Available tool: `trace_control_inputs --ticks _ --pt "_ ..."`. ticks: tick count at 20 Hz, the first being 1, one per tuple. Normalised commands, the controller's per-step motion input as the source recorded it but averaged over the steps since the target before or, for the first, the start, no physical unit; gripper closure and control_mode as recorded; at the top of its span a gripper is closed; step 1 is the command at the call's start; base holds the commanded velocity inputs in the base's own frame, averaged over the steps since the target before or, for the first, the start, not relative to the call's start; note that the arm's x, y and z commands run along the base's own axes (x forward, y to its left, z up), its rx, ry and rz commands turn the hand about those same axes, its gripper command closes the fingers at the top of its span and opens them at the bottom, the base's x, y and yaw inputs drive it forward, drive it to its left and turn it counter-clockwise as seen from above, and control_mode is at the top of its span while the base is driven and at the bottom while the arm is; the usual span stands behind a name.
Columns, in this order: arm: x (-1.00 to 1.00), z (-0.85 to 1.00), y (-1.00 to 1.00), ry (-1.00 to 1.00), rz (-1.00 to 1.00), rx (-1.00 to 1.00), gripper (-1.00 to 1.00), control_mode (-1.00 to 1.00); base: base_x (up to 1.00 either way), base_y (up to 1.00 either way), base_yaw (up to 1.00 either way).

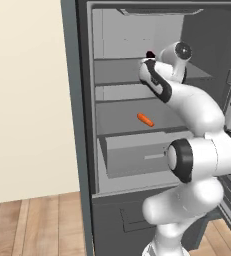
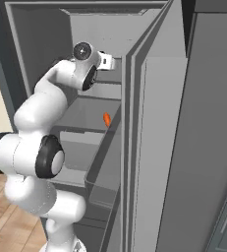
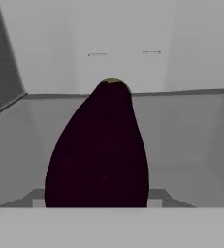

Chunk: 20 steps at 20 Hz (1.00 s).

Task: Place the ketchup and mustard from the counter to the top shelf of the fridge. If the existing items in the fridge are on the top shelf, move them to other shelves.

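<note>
The fridge (image 1: 82, 125) stands open, and my arm reaches in at the level of the top shelf (image 1: 114, 72). The dark maroon lump (image 3: 99, 150) looms large right in front of the hand camera, its olive tip pointing at the back wall. It hides the fingertips, and my gripper (image 1: 150, 56) looks shut on it just above the top shelf. A sliver of the lump (image 1: 150, 53) shows beyond the hand. The orange carrot-like piece (image 1: 145, 119) (image 2: 106, 118) lies on the shelf below. Ketchup, mustard and counter are out of view.
The open fridge door (image 2: 154, 147) stands close on the right of my arm, with a clear door bin (image 2: 102, 182) low down. A grey drawer (image 1: 137, 155) sits under the carrot's shelf. Wooden floor (image 1: 32, 225) and a cream wall (image 1: 27, 100) lie to the left.
</note>
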Motion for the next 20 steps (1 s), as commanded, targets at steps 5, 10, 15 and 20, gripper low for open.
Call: trace_control_inputs --ticks 5,10,15,20 --pt "-1.00 1.00 0.42 0.01 0.00 0.00 1.00 -1.00 0.00 0.00 0.00" --pt "-1.00 0.68 0.36 0.03 0.00 0.00 1.00 -1.00 0.00 0.00 0.00" --pt "-1.00 -0.15 0.18 -0.03 0.02 0.00 1.00 -1.00 0.00 0.00 0.00" --pt "-1.00 -0.43 0.03 0.00 0.04 0.04 1.00 -1.00 0.00 0.00 0.00"
